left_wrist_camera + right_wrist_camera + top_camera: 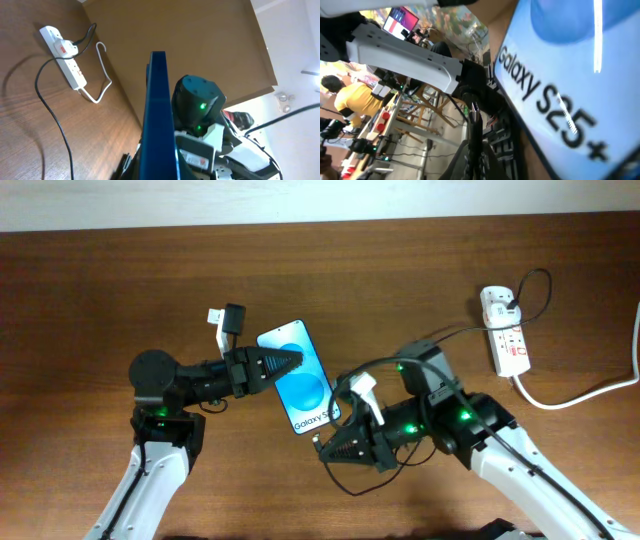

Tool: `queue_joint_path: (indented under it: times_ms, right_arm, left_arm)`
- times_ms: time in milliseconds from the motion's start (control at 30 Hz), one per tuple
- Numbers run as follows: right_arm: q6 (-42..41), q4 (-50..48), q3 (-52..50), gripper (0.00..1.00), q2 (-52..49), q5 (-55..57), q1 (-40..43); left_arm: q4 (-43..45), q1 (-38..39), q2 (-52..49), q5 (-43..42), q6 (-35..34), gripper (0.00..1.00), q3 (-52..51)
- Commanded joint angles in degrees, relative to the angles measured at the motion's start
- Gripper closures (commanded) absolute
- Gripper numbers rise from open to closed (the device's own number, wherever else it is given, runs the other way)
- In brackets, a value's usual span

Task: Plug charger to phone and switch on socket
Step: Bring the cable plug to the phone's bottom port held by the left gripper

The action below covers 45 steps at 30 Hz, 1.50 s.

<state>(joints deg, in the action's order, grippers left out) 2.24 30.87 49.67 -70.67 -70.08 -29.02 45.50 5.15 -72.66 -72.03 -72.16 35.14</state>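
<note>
My left gripper (285, 366) is shut on the phone (303, 389), a slim blue-screened smartphone with "Galaxy S25+" text, held tilted above the table. In the left wrist view the phone (159, 120) shows edge-on. My right gripper (325, 448) is shut on the black charger cable's connector tip (317, 444), just below the phone's lower end. In the right wrist view the tip (473, 111) points up beside the phone screen (570, 75). The white socket strip (505, 331) lies at the far right, with a white charger plug in it and the black cable plugged into that. It also shows in the left wrist view (64, 56).
The black cable (440, 340) loops from the socket under my right arm. A thick white cord (580, 394) runs from the strip off the right edge. The table's far edge meets a white wall.
</note>
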Motion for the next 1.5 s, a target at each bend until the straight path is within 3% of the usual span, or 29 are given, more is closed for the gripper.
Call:
queue_joint_path:
  times_ms: [0,267,467,700,1467]
  right_arm:
    - [-1.27,2.75,0.5,0.96,-0.15,3.52,-0.55]
    - [-1.31,0.52,0.55,0.96,-0.15,5.88,-0.55]
    - [-4.26,-1.14,0.57,0.96,-0.15,5.16,-0.55]
    - [-4.22,3.41,0.55,0.96,0.37,1.49,-0.55]
    - [-7.69,0.7,0.55,0.96,2.16,5.86,-0.55]
  left_arm:
    - [0.26,0.11,0.13,-0.28,1.07,1.0,0.79]
    - [-0.11,0.11,0.13,-4.92,1.09,1.0,0.79]
    - [-0.11,0.11,0.13,-5.14,1.09,1.0,0.81]
    - [-0.09,0.07,0.13,-4.48,1.14,1.0,0.79]
    - [-0.11,0.07,0.13,-4.74,1.11,1.0,0.79]
